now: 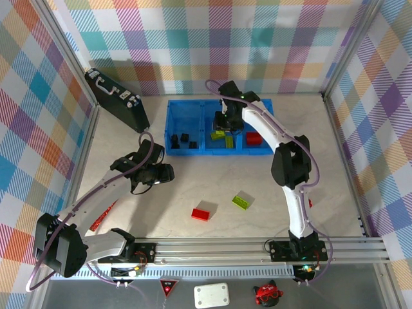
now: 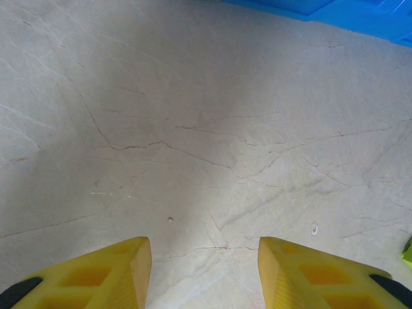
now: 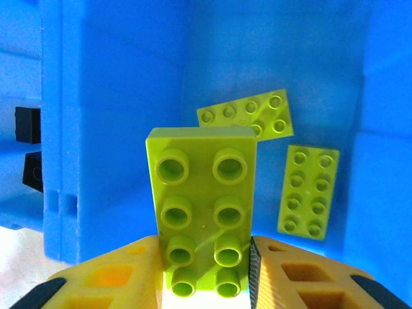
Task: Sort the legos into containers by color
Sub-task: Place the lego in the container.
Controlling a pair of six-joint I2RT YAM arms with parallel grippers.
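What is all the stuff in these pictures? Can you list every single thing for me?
bin: one, blue, three compartments in a row, far side of the table
black bricks: several, black, left compartment
lime bricks in the bin: two, lime green, lying in the middle compartment
red brick in the bin: at least one, red, right compartment
held lime brick: one, lime green, above the middle compartment
loose red brick: one, red, on the table near the arms
loose lime brick: one, lime green, on the table, apart from the red one
briefcase: one, black, far left corner
table: one, pale marbled
left gripper: one, yellow fingers, open, over bare table
right gripper: one, yellow fingers, shut on the held lime brick
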